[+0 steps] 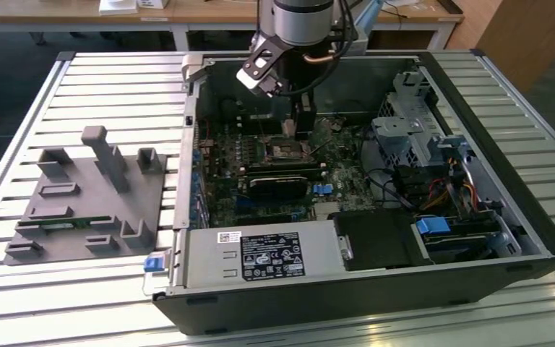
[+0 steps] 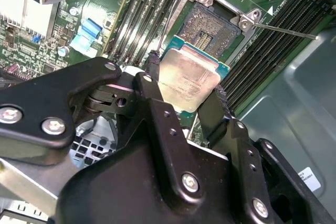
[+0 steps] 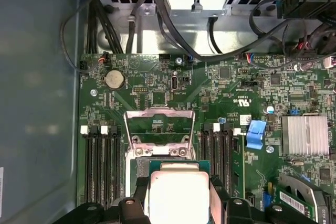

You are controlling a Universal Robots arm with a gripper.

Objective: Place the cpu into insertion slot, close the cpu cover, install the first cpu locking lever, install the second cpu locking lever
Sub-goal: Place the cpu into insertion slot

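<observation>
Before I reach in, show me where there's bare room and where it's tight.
Free: the slatted table around the grey fixture, on the exterior view's left; the bare case panel beside the memory slots. Crowded: the slot, with the gripper holding the cpu close by it; cables by the drive cage.

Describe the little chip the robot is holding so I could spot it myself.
Look inside the open computer case, at the green board on its floor. Near the board's square slot, the black gripper pinches the cpu: a small flat square with a silvery top and green edge, unlike the long black memory slots flanking the slot.
</observation>
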